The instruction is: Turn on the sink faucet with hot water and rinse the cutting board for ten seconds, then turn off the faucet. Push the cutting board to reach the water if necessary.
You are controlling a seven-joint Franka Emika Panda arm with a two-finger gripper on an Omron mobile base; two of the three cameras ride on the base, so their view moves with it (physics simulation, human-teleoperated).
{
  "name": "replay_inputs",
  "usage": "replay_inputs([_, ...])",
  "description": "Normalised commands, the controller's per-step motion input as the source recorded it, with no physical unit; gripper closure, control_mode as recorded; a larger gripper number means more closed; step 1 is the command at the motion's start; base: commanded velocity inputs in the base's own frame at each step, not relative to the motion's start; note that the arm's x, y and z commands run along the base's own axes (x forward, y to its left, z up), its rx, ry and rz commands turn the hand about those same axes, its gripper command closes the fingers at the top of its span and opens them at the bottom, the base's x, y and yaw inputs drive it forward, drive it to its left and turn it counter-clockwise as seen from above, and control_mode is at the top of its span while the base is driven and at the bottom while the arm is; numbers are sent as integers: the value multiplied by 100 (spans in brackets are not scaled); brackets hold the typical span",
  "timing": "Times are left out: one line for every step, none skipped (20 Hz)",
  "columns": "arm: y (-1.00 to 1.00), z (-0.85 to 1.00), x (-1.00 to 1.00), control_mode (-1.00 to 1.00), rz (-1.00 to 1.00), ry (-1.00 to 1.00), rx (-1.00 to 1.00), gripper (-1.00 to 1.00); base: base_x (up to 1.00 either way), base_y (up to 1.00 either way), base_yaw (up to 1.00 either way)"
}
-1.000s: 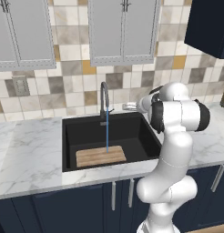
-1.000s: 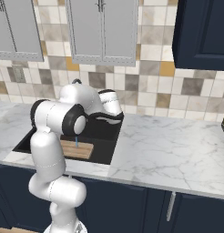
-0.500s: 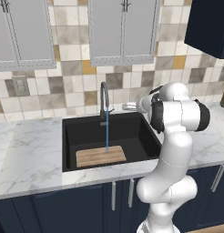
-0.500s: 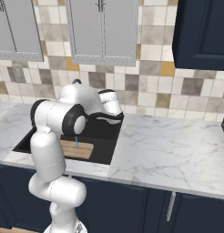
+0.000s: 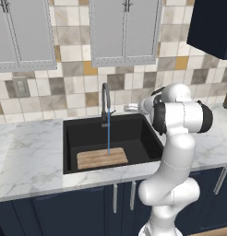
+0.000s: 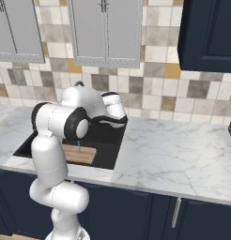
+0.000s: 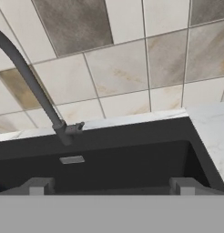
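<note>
The black sink (image 5: 143, 133) is set in the marble counter. On its floor at the front lies the light-brown cutting board (image 5: 102, 158), also seen past my arm (image 6: 82, 153). The dark gooseneck faucet (image 5: 105, 99) stands at the back rim. A thin blue stream of water (image 5: 109, 137) falls from the spout onto the board's far edge. My gripper (image 5: 130, 108) hovers over the basin's back right, a little right of the faucet, open with nothing between its fingers. In the hand view the gripper (image 7: 111, 186) faces the basin's back wall, with the faucet (image 7: 32, 86) and its small lever (image 7: 76, 128) to the left.
White marble counter (image 5: 27, 152) runs to both sides of the sink (image 6: 115, 150), with a wide stretch on the right (image 6: 183, 150). A tiled backsplash (image 5: 64, 87) with a wall outlet (image 5: 20, 86) rises behind. Grey cabinets (image 5: 124, 30) hang overhead.
</note>
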Motion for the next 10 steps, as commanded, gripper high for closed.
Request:
replay_inputs([0,0,0,-100,0,0,0,-100,0,0,0])
replay_inputs([0,0,0,-100,0,0,0,-100,0,0,0])
replay_inputs([0,0,0,-100,0,0,0,-100,0,0,0])
replay_inputs([0,0,0,-100,0,0,0,-100,0,0,0])
replay_inputs([0,0,0,-100,0,0,0,-100,0,0,0])
replay_inputs([0,0,0,-100,0,0,0,-100,0,0,0])
replay_inputs([0,0,0,-100,0,0,0,-100,0,0,0])
replay_inputs([0,0,0,-100,0,0,0,-100,0,0,0])
replay_inputs([0,0,0,-100,0,0,0,-100,0,0,0])
replay_inputs([0,0,0,-100,0,0,0,-100,0,0,0])
